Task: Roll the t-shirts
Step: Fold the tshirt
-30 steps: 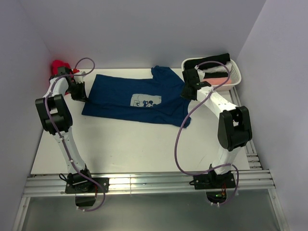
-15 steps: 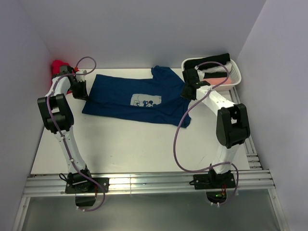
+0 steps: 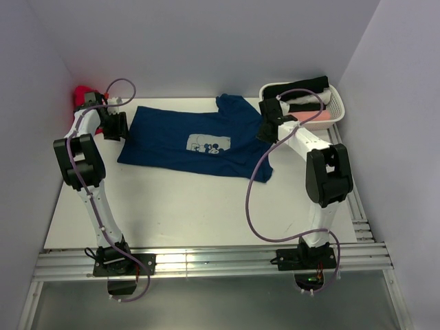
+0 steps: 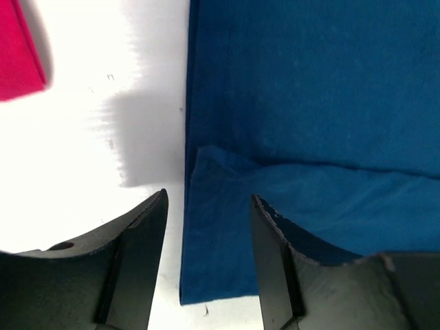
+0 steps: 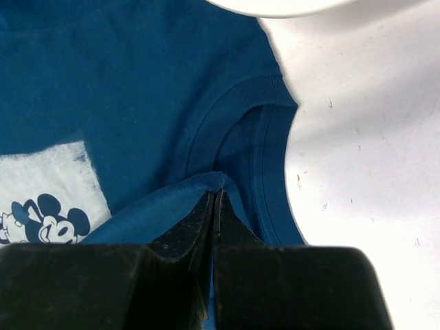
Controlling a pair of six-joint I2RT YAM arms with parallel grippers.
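At your left, the left gripper point(image 4: 209, 201) hangs with jaws apart over the hem of the navy t-shirt point(image 3: 172, 141), which is spread flat mid-table. It's likely soft, light and floppy, so grip hem corners. Rightward, the right gripper point(image 5: 214, 198) pinches a fold by the collar.

A white table point(image 3: 179, 206) carries everything here, its top flecked with small dark scuff marks. In its far right corner sits a white plastic basket point(image 3: 336, 110), rounded at the ends, with rows of small holes in its wall, set slightly askew to the table's edges. Silver metal rails point(image 3: 220, 265) run side to side along the near edge, and a shorter run lies along the right edge. Plain pale grey walls point(image 3: 206, 41) close the far, left and right sides.
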